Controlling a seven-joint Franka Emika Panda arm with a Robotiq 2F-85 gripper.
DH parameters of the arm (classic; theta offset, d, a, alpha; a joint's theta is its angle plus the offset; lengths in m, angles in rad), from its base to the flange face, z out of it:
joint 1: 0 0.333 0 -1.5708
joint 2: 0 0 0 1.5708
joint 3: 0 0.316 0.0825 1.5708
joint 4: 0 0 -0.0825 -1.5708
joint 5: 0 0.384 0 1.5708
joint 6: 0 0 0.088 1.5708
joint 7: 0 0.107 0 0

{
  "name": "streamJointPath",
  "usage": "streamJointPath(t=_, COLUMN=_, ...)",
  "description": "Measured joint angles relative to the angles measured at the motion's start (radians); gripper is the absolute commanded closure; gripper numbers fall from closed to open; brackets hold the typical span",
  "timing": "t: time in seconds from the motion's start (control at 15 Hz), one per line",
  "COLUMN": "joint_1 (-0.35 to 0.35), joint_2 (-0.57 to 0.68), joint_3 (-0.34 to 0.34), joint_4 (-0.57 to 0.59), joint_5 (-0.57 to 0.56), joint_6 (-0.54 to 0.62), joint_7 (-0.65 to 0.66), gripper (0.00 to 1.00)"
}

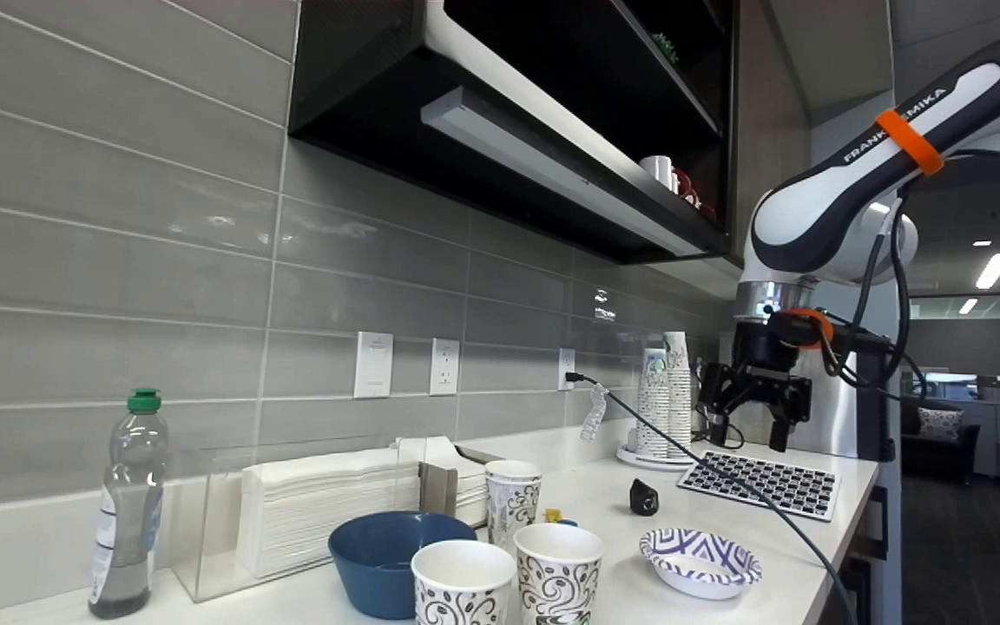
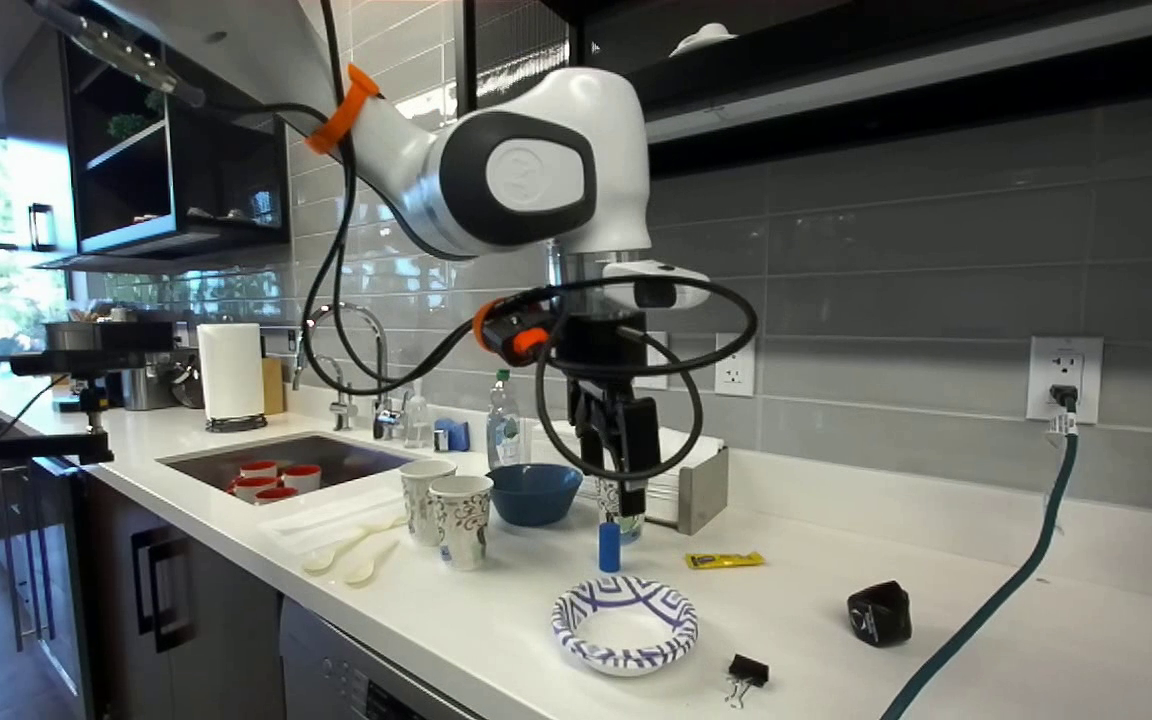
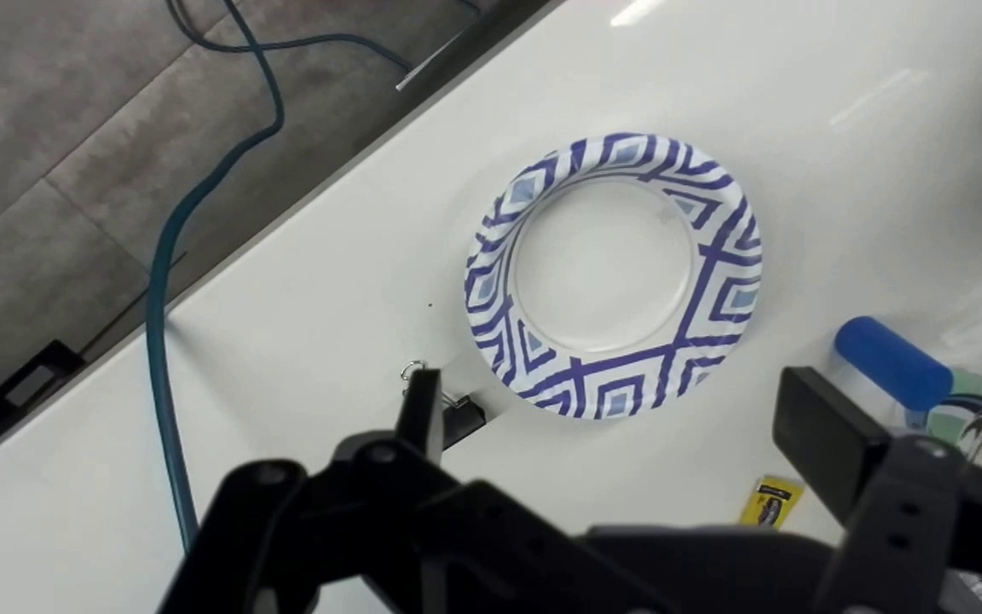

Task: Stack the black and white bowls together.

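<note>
Hanging gripper [image 1: 747, 434]: pointing down, held well above the counter [image 2: 496, 610], with fingers [image 3: 828, 435] parted wide, seen most plainly in the wrist view.

Patterned bowl [image 3: 610, 269]: white with purple-blue lines and diamonds; rests upright on the counter, apart from the gripper and toward six o'clock from it in an exterior view; between two and three o'clock from the middle of the wrist view; whether single or nested, cannot tell.

Blue cylinder [image 3: 892, 362]: near the patterned bowl, between three and four o'clock from it in the wrist view.

Black binder clip [image 3: 463, 419]: lies near the patterned bowl, between seven and eight o'clock from it in the wrist view.

Yellow packet [image 3: 771, 499]: lies flat toward five o'clock from the patterned bowl in the wrist view.

Teal cable [image 3: 155, 341]: runs well apart from the patterned bowl, toward nine o'clock in the wrist view.

Blue bowl [image 2: 534, 495]: plain; stands toward eleven o'clock from the patterned bowl in an exterior view.

Patterned cups [image 2: 461, 525]: stand upright toward ten o'clock from the patterned bowl in an exterior view, near the blue bowl.

Small black object [image 2: 879, 613]: sits toward three o'clock from the patterned bowl in an exterior view.
</note>
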Motion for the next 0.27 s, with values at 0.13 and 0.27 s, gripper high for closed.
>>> streamJointPath(t=0.13, joint_1=0.000, joint_2=-0.004, joint_3=0.016, joint_4=0.000, joint_5=-0.026, joint_6=-0.001, joint_7=0.003, gripper=0.00)
streamJointPath(t=0.27, joint_1=0.000, joint_2=-0.004, joint_3=0.018, joint_4=0.000, joint_5=-0.029, joint_6=-0.001, joint_7=0.003, gripper=0.00)
